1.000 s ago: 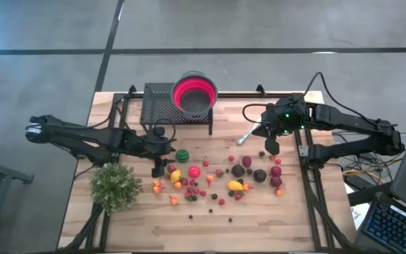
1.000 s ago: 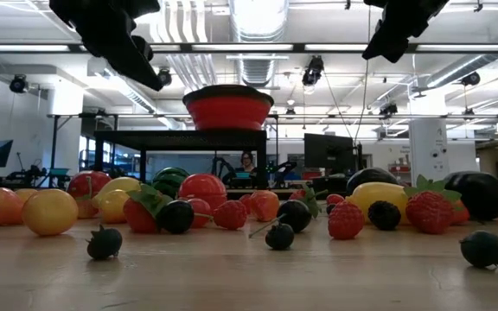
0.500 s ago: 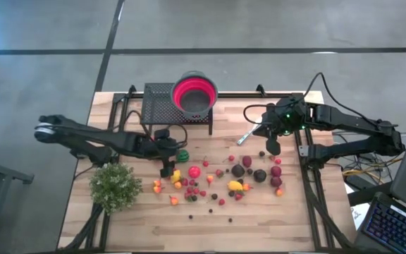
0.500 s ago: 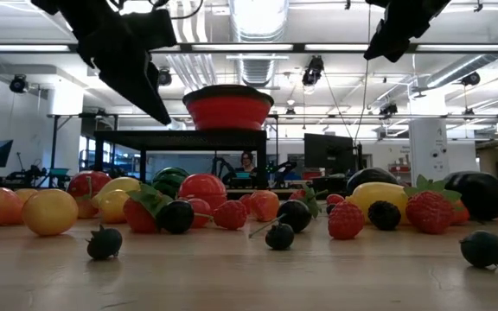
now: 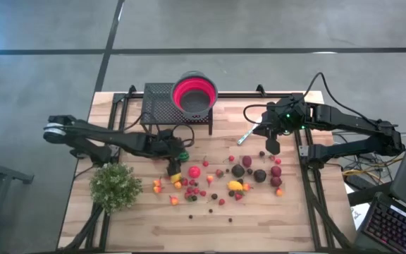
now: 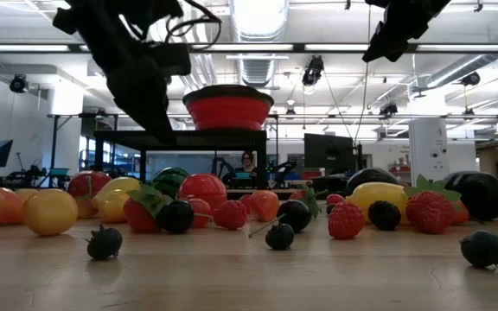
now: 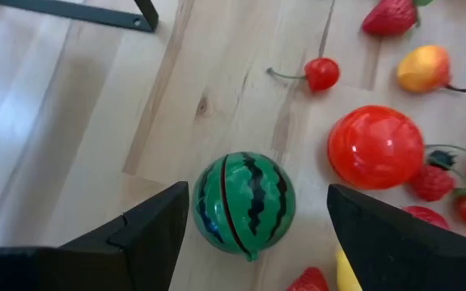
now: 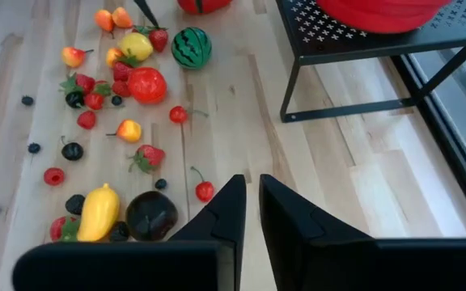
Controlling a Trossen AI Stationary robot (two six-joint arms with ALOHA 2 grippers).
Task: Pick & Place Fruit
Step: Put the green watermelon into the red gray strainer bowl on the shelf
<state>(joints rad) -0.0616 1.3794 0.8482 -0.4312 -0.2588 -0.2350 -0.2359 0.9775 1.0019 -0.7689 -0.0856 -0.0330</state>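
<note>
Your left hand (image 7: 249, 234) is spread wide over the pale wooden desk (image 5: 259, 219), its two dark fingers (image 7: 148, 234) standing on either side of the small green striped toy watermelon (image 7: 243, 204) without touching it. In the high view the watermelon (image 5: 182, 154) sits just beside that hand (image 5: 173, 161), at the left edge of the scattered toy fruit (image 5: 220, 180).

Close to the watermelon you have the larger glossy red round piece (image 7: 376, 147), a red cherry with a thin stem (image 7: 322, 73), a strawberry (image 7: 391, 16) and a small yellow-orange pear-shaped piece (image 7: 423, 69). The rest of the fruit lies loose across the middle of the desk: a yellow banana-like piece (image 8: 98, 212), a dark maroon plum (image 8: 151, 213), strawberries, cherries and small dark berries, all resting on the wood and mostly apart from one another.

Your right hand (image 8: 251, 212) hangs above the desk near the right side of the fruit, fingers pressed nearly together with only a thin gap between them and nothing held. In the high view it (image 5: 272, 144) is just beside the silver knife (image 5: 247, 135).

Behind the fruit, the red collapsible bowl (image 5: 194, 94) sits on the black perforated metal stand (image 5: 158, 103). The bushy green plant (image 5: 115, 185) stands at the near left of the desk.
</note>
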